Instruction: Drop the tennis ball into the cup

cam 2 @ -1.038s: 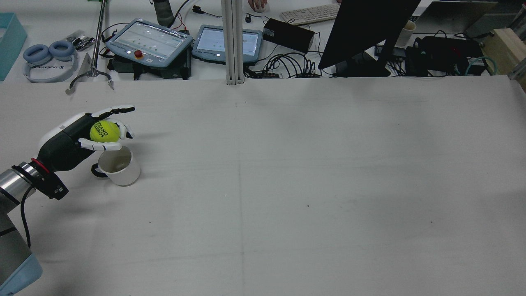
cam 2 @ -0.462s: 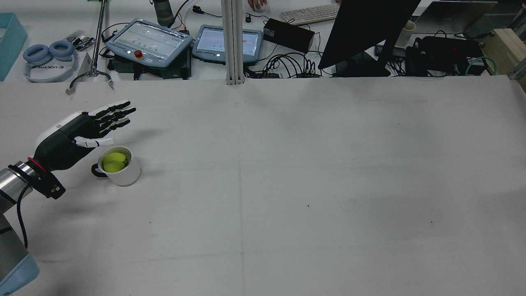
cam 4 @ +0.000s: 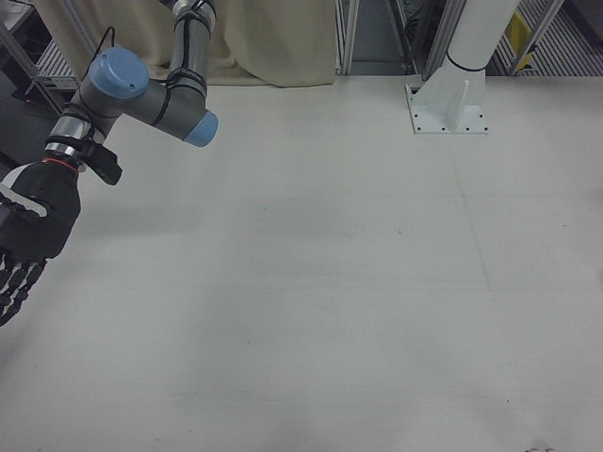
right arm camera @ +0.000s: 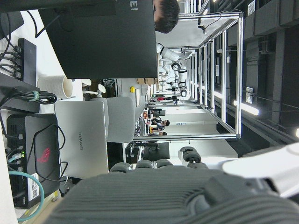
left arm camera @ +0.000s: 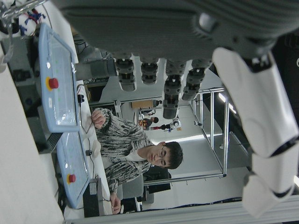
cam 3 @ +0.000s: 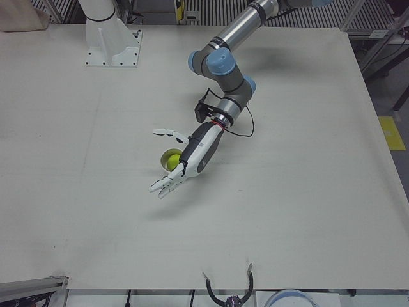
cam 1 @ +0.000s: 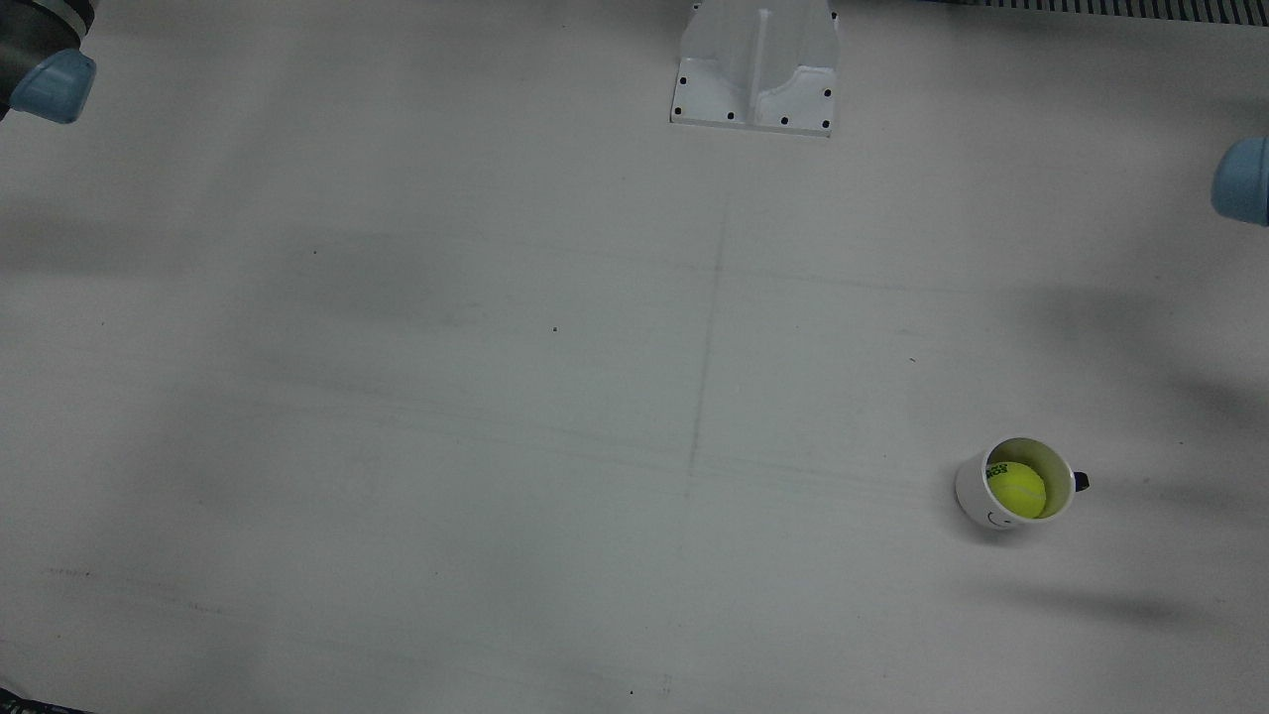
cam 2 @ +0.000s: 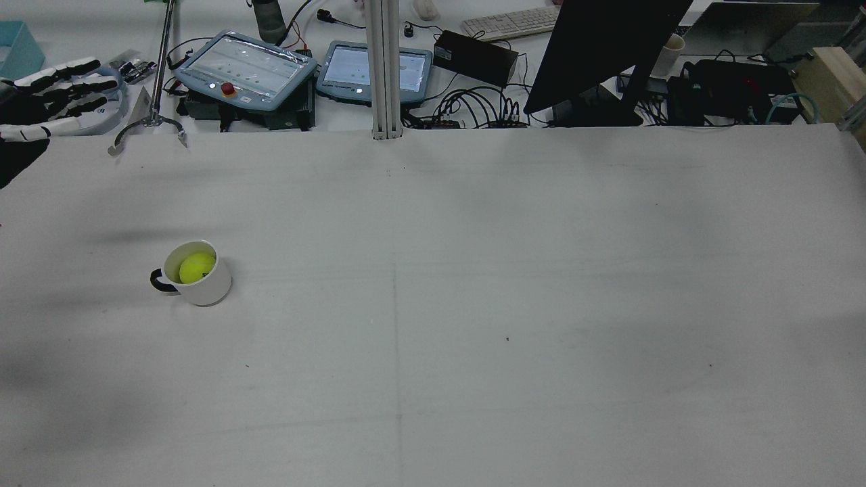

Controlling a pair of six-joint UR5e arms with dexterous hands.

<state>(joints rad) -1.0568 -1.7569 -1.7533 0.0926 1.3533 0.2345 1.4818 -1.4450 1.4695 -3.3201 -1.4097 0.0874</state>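
Sitting inside the white mug (cam 1: 1013,483) on the bench (cam 1: 496,397) in the front view, the tennis ball (cam 1: 1018,489) shows yellow. Rear view — left hand (cam 2: 47,84) at the far left, fingers spread, empty. Right-front view — right hand (cam 4: 24,240) open, holding nothing.

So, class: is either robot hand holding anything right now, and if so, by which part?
Nothing is held. The left hand is open with fingers spread, away from the cup; the ball sits inside the cup. The right hand also holds nothing.
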